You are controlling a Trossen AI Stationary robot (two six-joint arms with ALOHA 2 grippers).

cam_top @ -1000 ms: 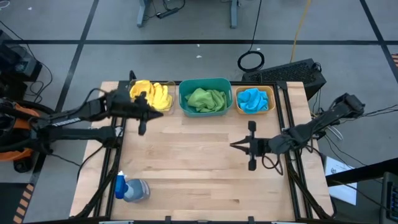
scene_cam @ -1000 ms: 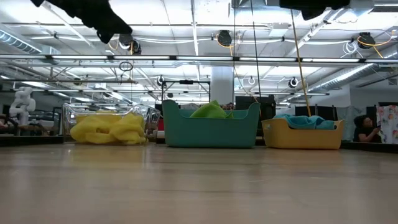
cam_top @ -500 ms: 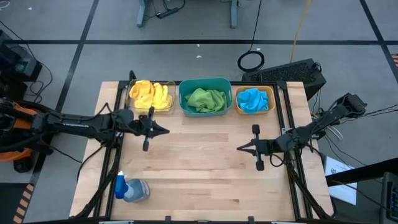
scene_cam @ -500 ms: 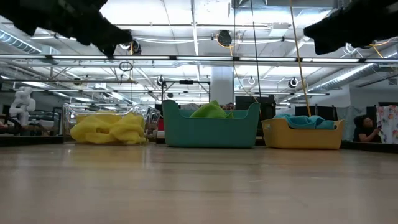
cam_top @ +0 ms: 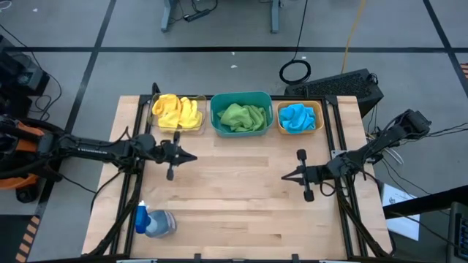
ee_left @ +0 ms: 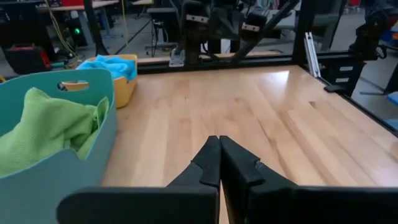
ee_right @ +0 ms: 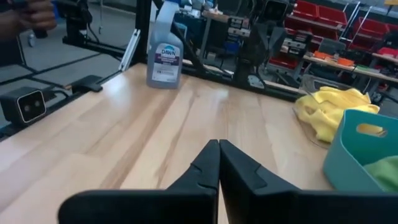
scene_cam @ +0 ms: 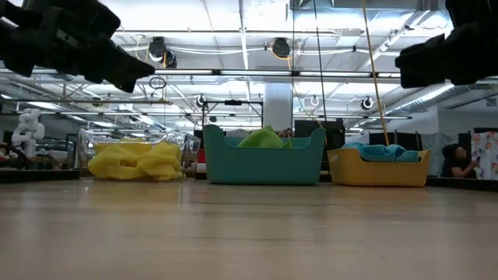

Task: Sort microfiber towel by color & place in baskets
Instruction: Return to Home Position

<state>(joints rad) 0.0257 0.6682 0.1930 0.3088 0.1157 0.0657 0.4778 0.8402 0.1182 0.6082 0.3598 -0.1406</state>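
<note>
From above: my left gripper (cam_top: 189,156) hangs over the table (cam_top: 234,212) with its jaws pressed together and nothing between them. The clear bin (cam_top: 153,117) with the yellow towels (cam_top: 175,111) lies a short way off to one side of those jaws. My right gripper (cam_top: 287,176) faces the left one across bare wood, jaws likewise closed and empty, with the orange bin (cam_top: 319,117) and its blue towel (cam_top: 296,117) off to its side. The teal bin (cam_top: 213,117) with the green towel (cam_top: 242,117) sits between the other two, well apart from both sets of jaws. A spray bottle (cam_top: 150,221) lies behind and to the side of my left jaws. From table height, both grippers hang high above the wood, and each bin shows one colour only. My left wrist camera confirms closed fingers (ee_left: 211,163), with the teal bin close alongside and the orange bin farther ahead. My right wrist camera shows the same closed fingers, the spray bottle far ahead and the yellow towels off to one side. Finding: no towel lies loose on the table, so I judge the sorting complete. Closed, raised and clear of the bins is a sensible posture for parking both arms.
</note>
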